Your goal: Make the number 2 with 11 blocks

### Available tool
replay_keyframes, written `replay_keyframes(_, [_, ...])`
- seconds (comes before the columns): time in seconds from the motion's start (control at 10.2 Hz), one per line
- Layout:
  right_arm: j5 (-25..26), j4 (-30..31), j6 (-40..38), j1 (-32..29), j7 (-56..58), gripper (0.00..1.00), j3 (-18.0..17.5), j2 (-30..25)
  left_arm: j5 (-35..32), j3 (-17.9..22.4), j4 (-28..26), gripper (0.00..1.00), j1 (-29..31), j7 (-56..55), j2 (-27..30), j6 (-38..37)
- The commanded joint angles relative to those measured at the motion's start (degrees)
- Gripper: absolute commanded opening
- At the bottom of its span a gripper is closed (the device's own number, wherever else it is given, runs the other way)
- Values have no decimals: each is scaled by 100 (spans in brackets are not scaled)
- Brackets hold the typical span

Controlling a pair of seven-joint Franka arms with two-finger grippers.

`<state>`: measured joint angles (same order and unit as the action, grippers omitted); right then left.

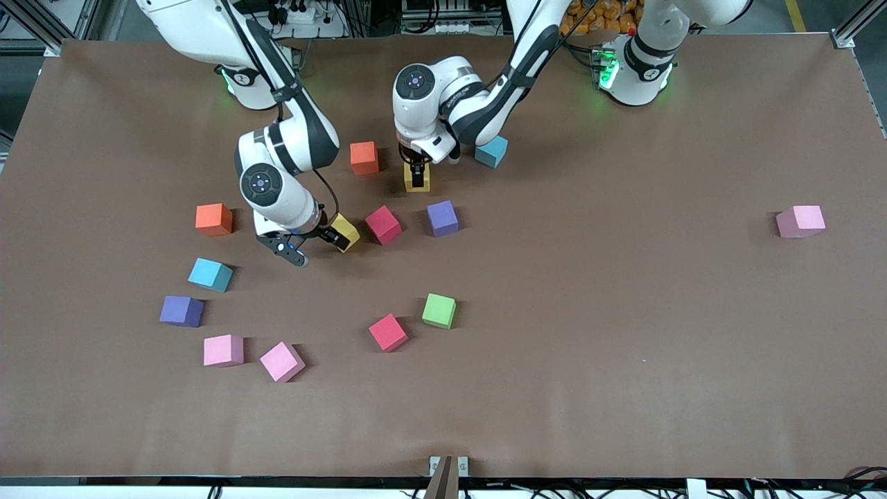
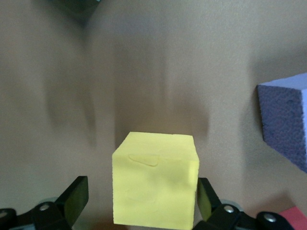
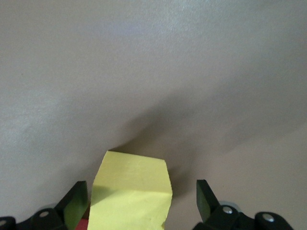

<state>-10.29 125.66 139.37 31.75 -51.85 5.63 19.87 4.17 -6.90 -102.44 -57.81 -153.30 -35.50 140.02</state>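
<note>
The blocks lie scattered and apart on the brown table (image 1: 624,333); no number 2 shows. My left gripper (image 1: 416,170) (image 2: 142,199) is down at a yellow block (image 1: 416,181) (image 2: 156,179), open, with a finger on either side of it. My right gripper (image 1: 337,235) (image 3: 140,201) is open around a second yellow block (image 1: 348,230) (image 3: 132,191), which sits closer to one finger. A red block (image 1: 383,224) and a purple block (image 1: 442,217) (image 2: 288,120) lie beside these two.
Toward the arms' bases lie an orange block (image 1: 364,157) and a light blue block (image 1: 491,151). Toward the right arm's end lie orange (image 1: 213,219), light blue (image 1: 210,274), purple (image 1: 181,311) and two pink blocks (image 1: 223,350). Red (image 1: 387,332) and green (image 1: 438,310) sit mid-table; one pink (image 1: 800,221) lies alone.
</note>
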Motion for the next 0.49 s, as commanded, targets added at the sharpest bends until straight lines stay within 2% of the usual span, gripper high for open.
replay_keyframes(0.0, [-87,64,90,173,-246,100,17,-18,-144,4,93,100,-98,-166,-97,8])
replay_keyframes(0.39, [-87,64,362,314,-483,100,17,210,-162,13,14,100,-116,-95,-229,236])
